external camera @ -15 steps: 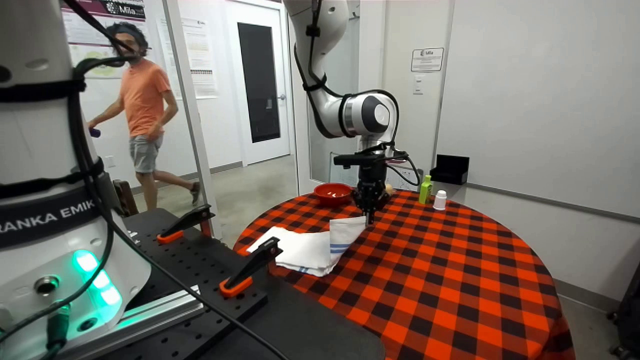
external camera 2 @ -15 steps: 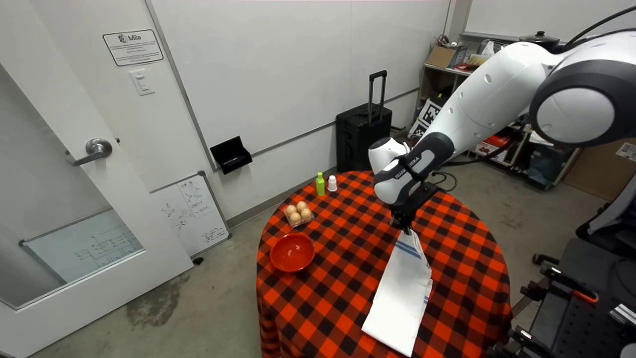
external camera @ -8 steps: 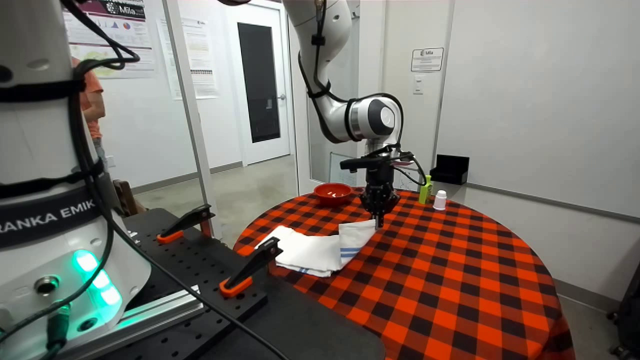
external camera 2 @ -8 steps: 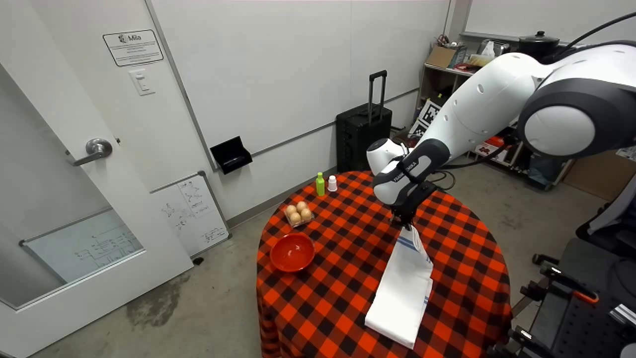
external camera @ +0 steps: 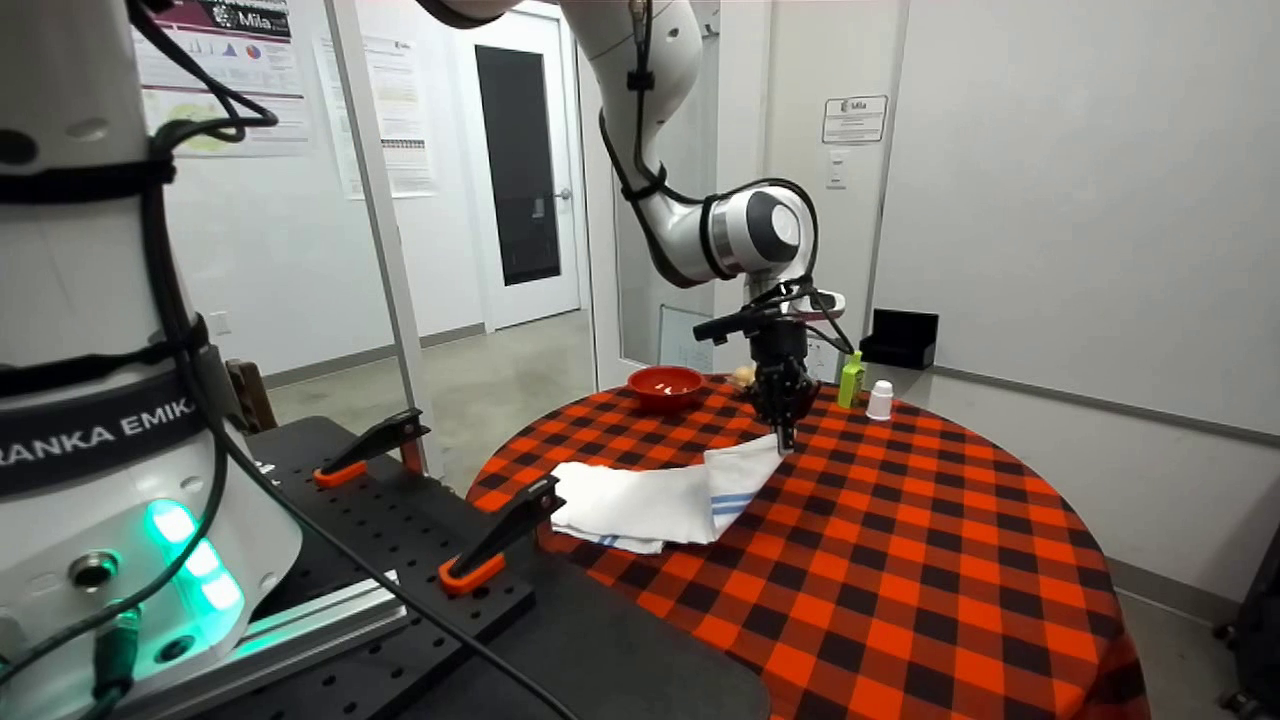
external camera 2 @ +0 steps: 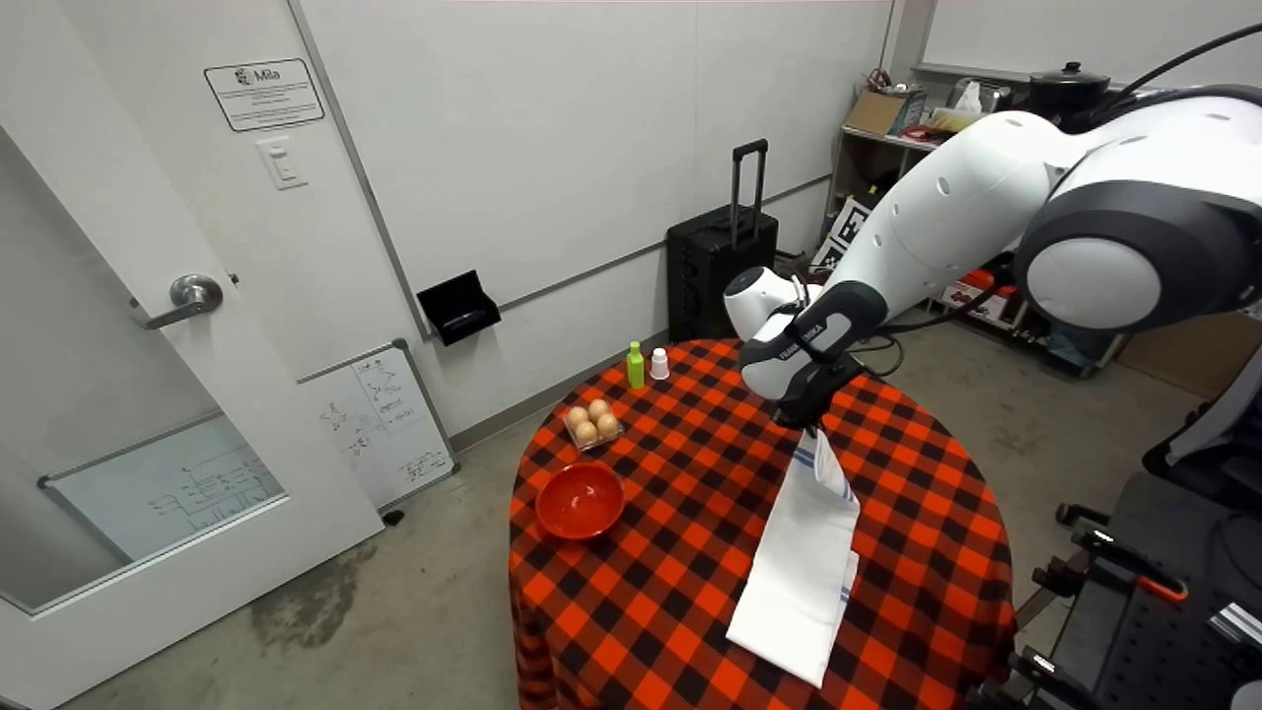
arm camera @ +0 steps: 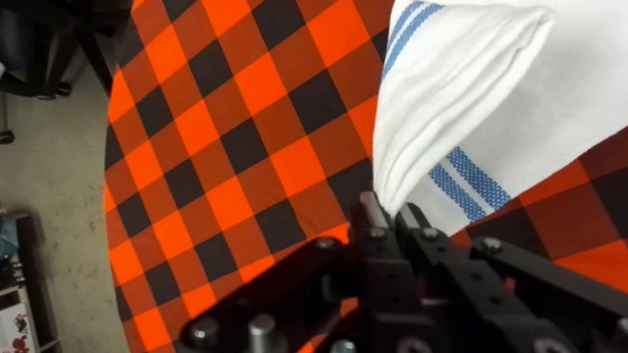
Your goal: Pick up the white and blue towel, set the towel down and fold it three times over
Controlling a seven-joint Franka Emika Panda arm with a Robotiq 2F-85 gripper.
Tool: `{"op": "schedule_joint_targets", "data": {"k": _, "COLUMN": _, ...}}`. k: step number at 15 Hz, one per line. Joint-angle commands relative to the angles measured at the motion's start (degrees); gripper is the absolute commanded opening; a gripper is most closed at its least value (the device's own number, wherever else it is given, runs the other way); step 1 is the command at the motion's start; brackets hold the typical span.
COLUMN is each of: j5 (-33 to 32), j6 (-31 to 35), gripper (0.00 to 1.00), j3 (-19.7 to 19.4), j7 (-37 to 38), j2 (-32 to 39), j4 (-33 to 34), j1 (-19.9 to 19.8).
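Sam: does the gripper point(arm camera: 390, 214) actually have anything?

Jo: yep, it's clamped on a bunched corner of the white and blue towel point(external camera 2: 797, 572), just the tips biting. In the wrist view that bunch runs off toward 1 o'clock, with blue stripes point(arm camera: 480, 175) around 2 o'clock, right beside the pinch.

Sam: and the rest of it?

Jo: in an exterior view the long part heads from the gripper to 6 o'clock, lying on the table point(external camera 2: 690, 473), only the pinched end lifted. Looks like a fold in the making, can't tell which of the three.

Sam: what could bite us?

Jo: slipping, I reckon. Shallow grip, so a hard tug could pop the corner free. Pull toward 12 and the whole thing may just slide, since nothing pins the far end. Layers look loose too, so they could shear and crease crooked.

Sam: anything to knock over?

Jo: farther out, white container point(external camera 2: 660, 365) at 10, green bottle point(external camera 2: 635, 369) just short of that, eggs point(external camera 2: 586, 432) at 9, red bowl point(external camera 2: 580, 501) between 8 and 9. Would take a wild swing.
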Motion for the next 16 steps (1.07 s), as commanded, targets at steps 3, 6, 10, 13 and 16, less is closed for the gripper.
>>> {"op": "schedule_joint_targets", "data": {"k": 3, "j5": -0.29, "j6": -3.38, "gripper": 0.01, "j3": -2.8, "j7": 12.75, "j2": 1.46, "j4": 2.27, "j1": 3.41}}
{"op": "schedule_joint_targets", "data": {"k": 6, "j5": -0.35, "j6": -4.89, "gripper": 0.01, "j3": -2.77, "j7": 17.77, "j2": 1.47, "j4": 2.42, "j1": 3.89}}
{"op": "schedule_joint_targets", "data": {"k": 10, "j5": -0.64, "j6": -11.99, "gripper": 0.01, "j3": 1.4, "j7": 9.14, "j2": 0.91, "j4": 3.98, "j1": 0.76}}
{"op": "schedule_joint_targets", "data": {"k": 13, "j5": -0.56, "j6": -13.93, "gripper": 0.01, "j3": 3.41, "j7": 0.27, "j2": 1.01, "j4": 5.21, "j1": -0.93}}
{"op": "schedule_joint_targets", "data": {"k": 16, "j5": -0.55, "j6": -14.21, "gripper": 0.01, "j3": 6.24, "j7": -5.63, "j2": 0.31, "j4": 3.47, "j1": -0.01}}
